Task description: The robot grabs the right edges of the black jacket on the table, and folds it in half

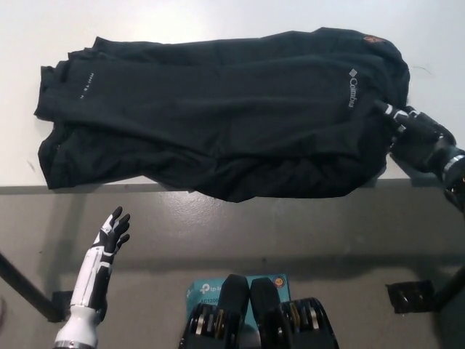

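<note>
White table up top, grey floor below its front edge, with a teal box down there. Black jacket lies spread across the table, one fold hanging over the edge. Right hand presses on the jacket's right edge; can't tell if it's actually gripping. Left hand sits below the jacket, fingers spread, holding nothing.

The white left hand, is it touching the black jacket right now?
No. The left hand hangs open below the table edge over the grey floor, well clear of the black jacket.
</note>
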Robot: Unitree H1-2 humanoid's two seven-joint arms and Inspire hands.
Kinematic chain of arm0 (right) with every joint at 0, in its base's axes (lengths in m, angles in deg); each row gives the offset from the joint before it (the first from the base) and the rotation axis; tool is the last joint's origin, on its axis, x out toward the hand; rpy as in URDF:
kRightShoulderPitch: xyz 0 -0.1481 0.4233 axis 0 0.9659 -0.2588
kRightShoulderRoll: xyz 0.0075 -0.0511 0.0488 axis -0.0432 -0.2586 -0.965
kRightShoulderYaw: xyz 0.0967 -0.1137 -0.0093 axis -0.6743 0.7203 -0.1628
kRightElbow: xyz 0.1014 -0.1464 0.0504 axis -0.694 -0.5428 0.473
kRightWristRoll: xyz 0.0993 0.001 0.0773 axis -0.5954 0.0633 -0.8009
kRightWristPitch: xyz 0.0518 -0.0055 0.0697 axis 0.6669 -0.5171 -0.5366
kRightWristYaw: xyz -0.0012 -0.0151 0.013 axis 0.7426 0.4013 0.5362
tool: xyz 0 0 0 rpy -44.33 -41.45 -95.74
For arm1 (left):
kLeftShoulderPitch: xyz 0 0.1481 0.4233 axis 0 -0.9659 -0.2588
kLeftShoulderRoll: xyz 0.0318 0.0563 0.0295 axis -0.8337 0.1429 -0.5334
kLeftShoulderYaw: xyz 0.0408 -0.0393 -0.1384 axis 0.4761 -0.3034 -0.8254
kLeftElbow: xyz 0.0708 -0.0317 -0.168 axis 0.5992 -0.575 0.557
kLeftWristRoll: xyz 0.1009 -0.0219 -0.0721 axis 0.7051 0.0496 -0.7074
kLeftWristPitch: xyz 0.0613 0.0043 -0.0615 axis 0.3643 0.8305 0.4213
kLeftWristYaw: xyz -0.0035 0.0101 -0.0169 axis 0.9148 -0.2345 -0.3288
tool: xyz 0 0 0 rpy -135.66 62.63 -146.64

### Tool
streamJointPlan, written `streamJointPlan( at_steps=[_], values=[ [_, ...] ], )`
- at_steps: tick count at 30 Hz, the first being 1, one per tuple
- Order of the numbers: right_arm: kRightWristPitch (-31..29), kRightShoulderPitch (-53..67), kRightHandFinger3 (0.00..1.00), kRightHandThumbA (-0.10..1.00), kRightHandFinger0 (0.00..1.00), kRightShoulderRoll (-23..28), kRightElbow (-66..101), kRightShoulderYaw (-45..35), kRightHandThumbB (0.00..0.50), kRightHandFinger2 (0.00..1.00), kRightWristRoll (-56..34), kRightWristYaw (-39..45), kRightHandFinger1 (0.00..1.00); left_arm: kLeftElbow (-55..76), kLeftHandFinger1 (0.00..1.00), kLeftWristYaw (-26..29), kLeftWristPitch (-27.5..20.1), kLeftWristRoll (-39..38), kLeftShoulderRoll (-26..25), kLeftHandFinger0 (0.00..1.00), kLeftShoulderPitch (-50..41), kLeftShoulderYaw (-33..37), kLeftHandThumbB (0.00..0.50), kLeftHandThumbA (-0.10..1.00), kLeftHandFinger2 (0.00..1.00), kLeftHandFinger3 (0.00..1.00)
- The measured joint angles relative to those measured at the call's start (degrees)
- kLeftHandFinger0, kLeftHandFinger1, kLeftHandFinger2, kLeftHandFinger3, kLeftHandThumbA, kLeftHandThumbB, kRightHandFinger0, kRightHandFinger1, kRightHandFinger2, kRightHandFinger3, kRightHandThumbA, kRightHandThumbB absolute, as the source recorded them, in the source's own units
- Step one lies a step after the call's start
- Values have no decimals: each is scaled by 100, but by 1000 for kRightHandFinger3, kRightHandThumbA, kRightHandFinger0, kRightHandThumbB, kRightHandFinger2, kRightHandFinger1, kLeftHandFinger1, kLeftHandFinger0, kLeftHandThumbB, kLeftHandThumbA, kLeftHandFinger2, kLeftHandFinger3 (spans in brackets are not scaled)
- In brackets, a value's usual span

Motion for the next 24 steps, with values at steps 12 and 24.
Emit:
streamJointPlan(
  at_steps=[12,24],
  values=[
    [-5,-406,332,254,0,-184,-260,37,335,258,-119,-364,1,6,1000,-4,5,3,2,1000,94,-31,500,1000,1000,1000],
    [-656,-421,859,-100,0,-1127,544,-1255,78,575,-63,-1900,102,-2,1000,-4,23,15,0,1000,137,-30,500,1000,1000,1000]
  ],
)
